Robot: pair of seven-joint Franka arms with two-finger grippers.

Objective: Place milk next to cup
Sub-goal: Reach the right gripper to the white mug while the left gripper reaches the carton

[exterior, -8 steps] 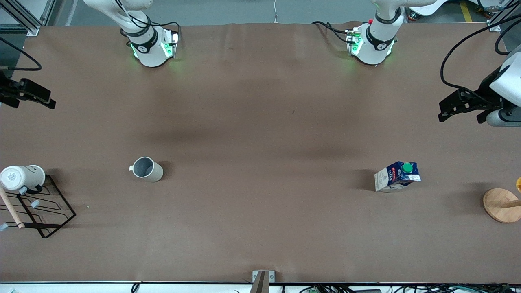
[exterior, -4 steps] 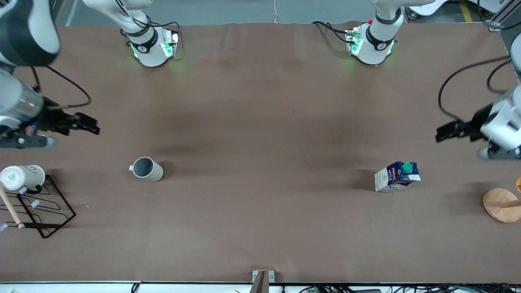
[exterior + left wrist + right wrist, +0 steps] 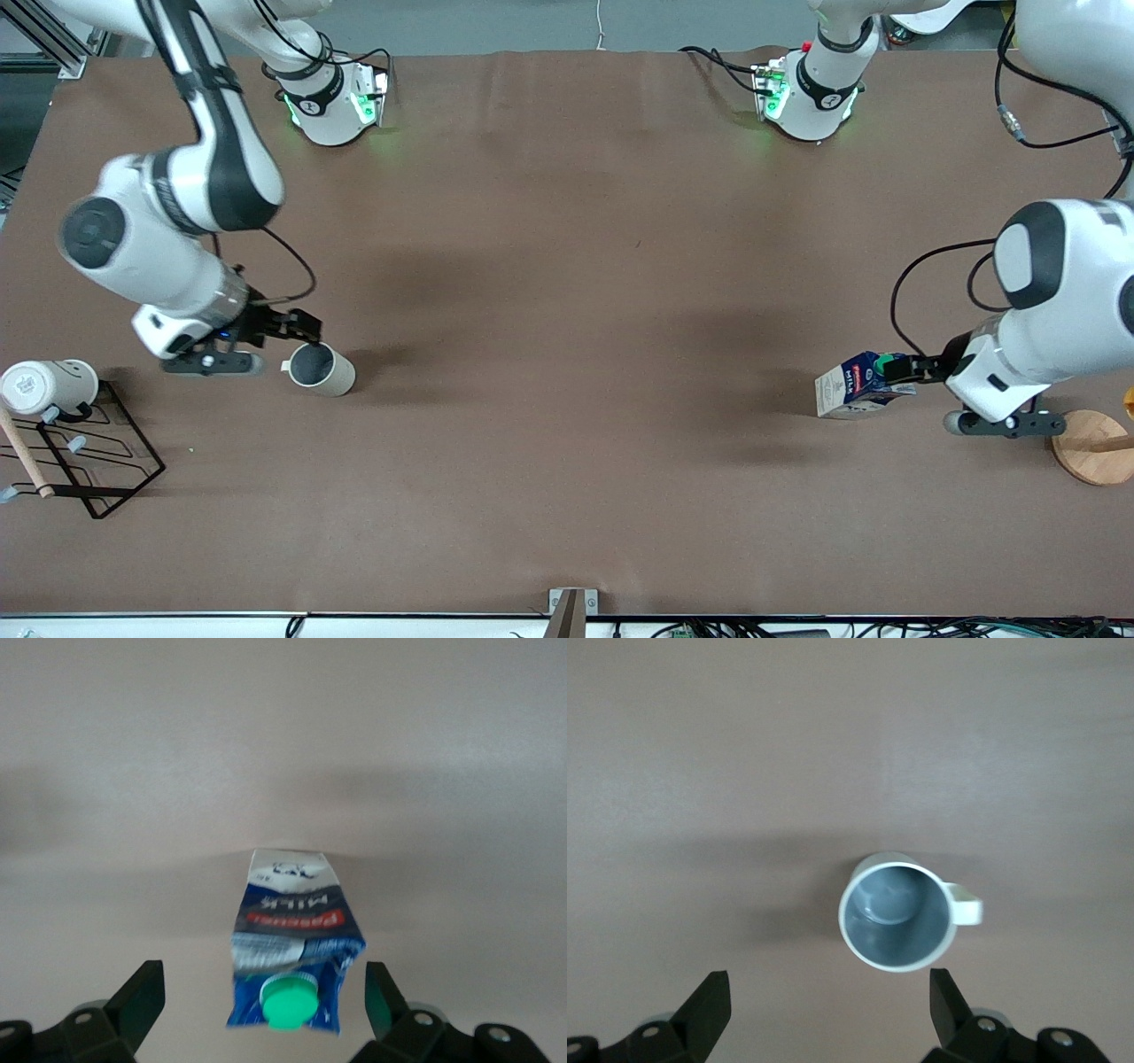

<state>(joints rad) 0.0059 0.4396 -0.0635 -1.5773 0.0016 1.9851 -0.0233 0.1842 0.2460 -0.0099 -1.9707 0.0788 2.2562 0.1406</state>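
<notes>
the milk (image 3: 864, 385) stands on the table (image 3: 567, 496) toward the left arm's end. the left gripper (image 3: 904, 368) hangs just over its green-capped top, fingers (image 3: 142, 997) spread wide, the carton between them but untouched. well apart, toward the right arm's end, the cup (image 3: 321, 369) stands upright. the right gripper (image 3: 297, 332) hovers over its handle side, fingers (image 3: 709, 1003) wide, holding nothing.

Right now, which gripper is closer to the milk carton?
Left. The left gripper is open at the milk; the right gripper is open over the cup.
</notes>
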